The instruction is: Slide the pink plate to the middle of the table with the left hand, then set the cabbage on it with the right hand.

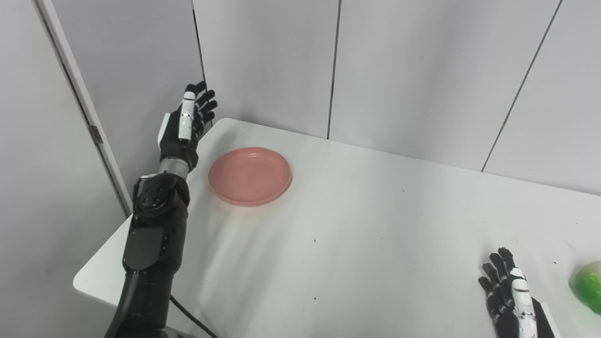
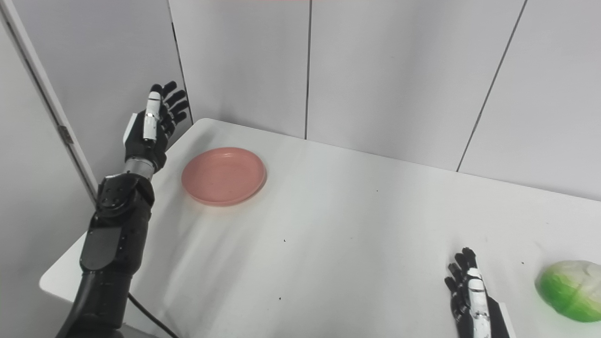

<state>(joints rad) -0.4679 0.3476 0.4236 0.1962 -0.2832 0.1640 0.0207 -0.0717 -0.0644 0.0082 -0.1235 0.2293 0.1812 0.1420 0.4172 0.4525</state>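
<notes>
At the far left corner of the white desk (image 1: 375, 225), the left hand (image 1: 185, 124) is raised above the desk edge, fingers spread and extended, holding nothing. Just to its right, apart from it, the pink plate (image 1: 250, 175) sits flat near that corner, nothing on it. Across the bare middle, at the near right, the right hand (image 2: 472, 300) lies low over the desk with fingers straight and apart, gripping nothing. Beside it, further right and not touched, the green cabbage (image 2: 572, 289) rests on the desk.
</notes>
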